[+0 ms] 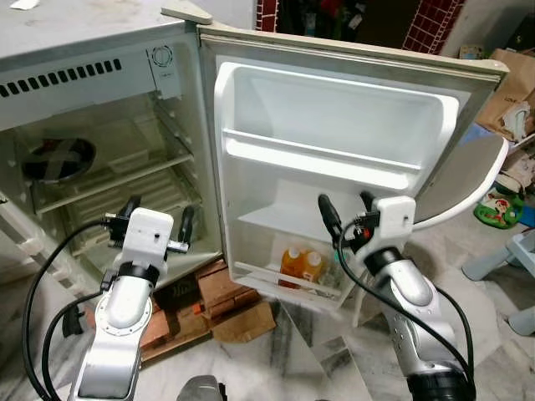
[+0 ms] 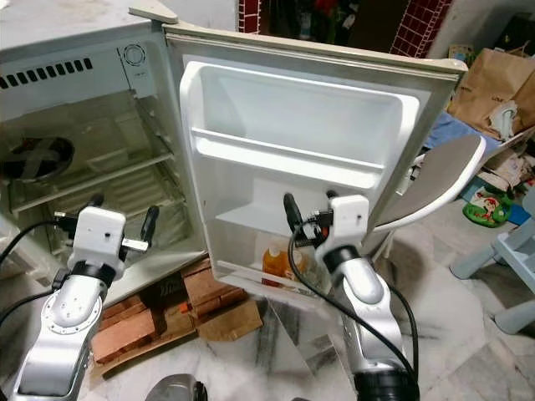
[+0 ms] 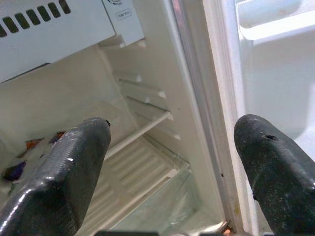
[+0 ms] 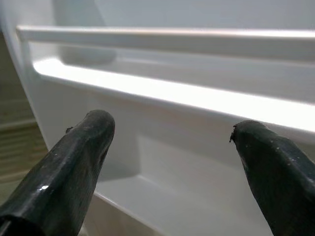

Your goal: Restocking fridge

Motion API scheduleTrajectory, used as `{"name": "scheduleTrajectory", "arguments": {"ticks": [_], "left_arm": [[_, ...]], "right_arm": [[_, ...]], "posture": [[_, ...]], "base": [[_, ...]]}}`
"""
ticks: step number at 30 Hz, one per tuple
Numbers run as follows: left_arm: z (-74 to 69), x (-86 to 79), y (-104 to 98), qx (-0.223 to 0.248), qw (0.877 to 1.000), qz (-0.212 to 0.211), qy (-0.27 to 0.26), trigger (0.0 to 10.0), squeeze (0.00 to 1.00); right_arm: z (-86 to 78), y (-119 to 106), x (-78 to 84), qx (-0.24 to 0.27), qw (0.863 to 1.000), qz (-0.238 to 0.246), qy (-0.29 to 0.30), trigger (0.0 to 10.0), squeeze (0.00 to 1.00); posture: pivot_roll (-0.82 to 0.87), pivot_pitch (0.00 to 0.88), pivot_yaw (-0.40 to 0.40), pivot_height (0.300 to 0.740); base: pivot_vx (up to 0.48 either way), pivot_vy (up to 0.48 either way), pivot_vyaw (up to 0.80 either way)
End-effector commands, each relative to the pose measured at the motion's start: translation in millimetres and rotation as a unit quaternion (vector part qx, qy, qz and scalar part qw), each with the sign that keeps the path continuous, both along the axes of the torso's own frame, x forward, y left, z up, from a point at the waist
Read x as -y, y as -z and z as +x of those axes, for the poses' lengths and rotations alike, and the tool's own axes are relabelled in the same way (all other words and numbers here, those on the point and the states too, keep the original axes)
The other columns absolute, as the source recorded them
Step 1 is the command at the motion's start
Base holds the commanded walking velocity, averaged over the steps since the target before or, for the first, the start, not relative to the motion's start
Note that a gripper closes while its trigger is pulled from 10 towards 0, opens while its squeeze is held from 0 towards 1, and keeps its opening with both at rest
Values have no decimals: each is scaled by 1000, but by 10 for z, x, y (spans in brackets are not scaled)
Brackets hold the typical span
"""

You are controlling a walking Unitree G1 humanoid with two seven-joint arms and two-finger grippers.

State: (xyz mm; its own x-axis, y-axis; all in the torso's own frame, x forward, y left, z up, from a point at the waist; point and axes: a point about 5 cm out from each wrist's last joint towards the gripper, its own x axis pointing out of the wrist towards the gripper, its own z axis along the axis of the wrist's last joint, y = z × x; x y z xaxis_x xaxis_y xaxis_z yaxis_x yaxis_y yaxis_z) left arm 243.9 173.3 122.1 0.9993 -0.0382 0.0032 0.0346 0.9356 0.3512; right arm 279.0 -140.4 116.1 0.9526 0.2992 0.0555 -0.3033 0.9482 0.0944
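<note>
Two orange bottles low in fridge door.

Small fridge open, door swung fully out to the right. Two orange bottles stand side by side in the bottom door shelf; upper door shelves bare. Dark round object on the upper wire shelf inside the cabinet, left side. Left gripper raised in front of the lower cabinet, fingers spread, holding nothing. Right gripper raised in front of the door's lower half, above the bottles, fingers apart, empty. Bricks and flattened cardboard on the marble floor under the fridge. White chair behind the door.
</note>
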Motion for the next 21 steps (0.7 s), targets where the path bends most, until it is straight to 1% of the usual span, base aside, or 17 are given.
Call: {"name": "scheduleTrajectory", "arguments": {"ticks": [1, 6, 7, 11, 13, 16, 17, 20, 21], "left_arm": [[-28, 9, 54, -11, 1000, 0, 0, 10000, 0], [-81, 60, 142, -29, 1000, -5, 5, 10000, 0], [-96, 87, 158, -32, 999, -5, 9, 10000, 0], [-118, 130, 194, -38, 999, -3, 16, 10000, 0], [-120, 131, 222, -41, 999, -4, 15, 10000, 0], [-108, 105, 313, -56, 998, -12, 3, 10000, 0], [-88, 99, 340, -59, 998, -14, -1, 10000, 0], [-47, 91, 304, -52, 999, -13, -4, 10000, 0], [-37, 84, 293, -50, 999, -11, -4, 10000, 0]], "right_arm": [[22, 6, -16, -2, 1000, -3, -12, 10000, 0], [9, 56, -67, -16, 999, 2, -31, 10000, 0], [-21, 127, -80, -36, 999, 2, -39, 10000, 0], [-80, 241, -91, -65, 997, 3, -40, 10000, 0], [-95, 245, -101, -58, 997, 14, -43, 10000, 0], [-71, 260, -68, -54, 998, -5, -16, 10000, 0], [-39, 269, -29, -58, 998, -9, 10, 10000, 0], [14, 258, 31, -69, 997, -15, 42, 10000, 0], [24, 241, 58, -64, 996, -29, 53, 10000, 0]], "posture": [[179, 0, -53, 740], [176, 0, -53, 740], [175, 0, -55, 740], [173, 0, -67, 740], [165, 0, -80, 740], [156, 0, -80, 740], [153, 0, -76, 740], [152, 0, -68, 740], [152, 0, -68, 740]], "base": [[0, -480, 0], [0, -480, 0], [0, -480, 0], [0, -480, 0], [0, -480, 0], [0, -480, 0], [0, -480, 0], [0, -480, 0], [0, -480, 0]]}}
